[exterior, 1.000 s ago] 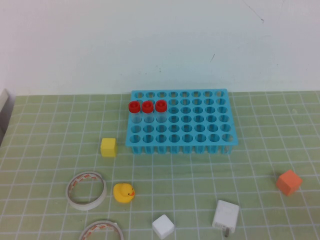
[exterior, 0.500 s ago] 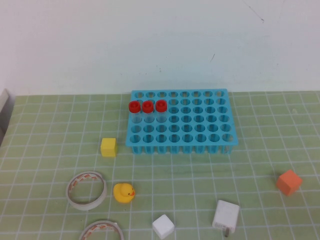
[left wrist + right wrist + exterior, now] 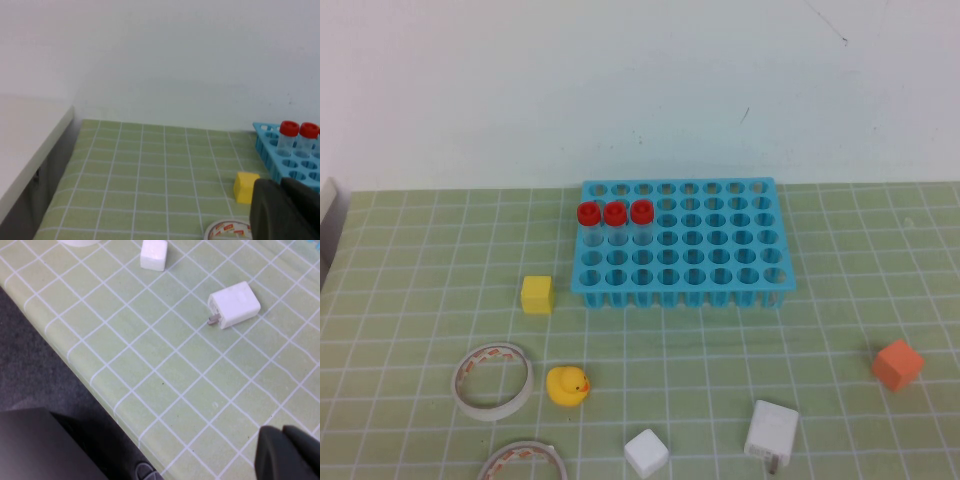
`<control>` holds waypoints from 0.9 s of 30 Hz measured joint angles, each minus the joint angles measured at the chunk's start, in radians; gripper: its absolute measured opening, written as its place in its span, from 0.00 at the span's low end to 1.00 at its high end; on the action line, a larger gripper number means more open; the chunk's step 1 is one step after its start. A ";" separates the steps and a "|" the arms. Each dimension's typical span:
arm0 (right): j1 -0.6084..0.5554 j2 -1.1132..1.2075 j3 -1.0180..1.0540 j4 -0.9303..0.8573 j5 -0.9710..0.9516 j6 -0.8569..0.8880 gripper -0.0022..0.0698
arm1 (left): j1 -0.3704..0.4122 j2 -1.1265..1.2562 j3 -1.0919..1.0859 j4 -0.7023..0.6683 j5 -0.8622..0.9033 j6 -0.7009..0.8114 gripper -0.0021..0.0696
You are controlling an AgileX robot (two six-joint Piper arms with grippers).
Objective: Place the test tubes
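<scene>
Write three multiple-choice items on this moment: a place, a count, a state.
1. Where in the rack do the tubes stand? A. left part B. right part C. front middle
2. How many red caps show? A. two B. three C. five
3. How are the left gripper and right gripper? A. both shut, empty B. both open C. left holds a tube
Answers: 1 A, the tubes stand side by side near the rack's left end. 2 B, three caps line up. 3 A, the left gripper hangs shut short of the yellow block, the right gripper shut over the table's near edge by the charger; neither holds anything.
</scene>
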 joint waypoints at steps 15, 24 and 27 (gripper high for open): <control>0.000 0.000 0.000 0.000 0.000 0.000 0.03 | 0.000 0.000 0.000 -0.453 -0.011 0.511 0.03; 0.000 0.000 0.000 0.000 0.000 0.000 0.03 | 0.000 -0.001 0.000 -0.434 0.228 0.541 0.03; 0.000 0.000 0.000 0.000 0.000 0.000 0.03 | 0.000 -0.001 -0.002 -0.434 0.239 0.560 0.03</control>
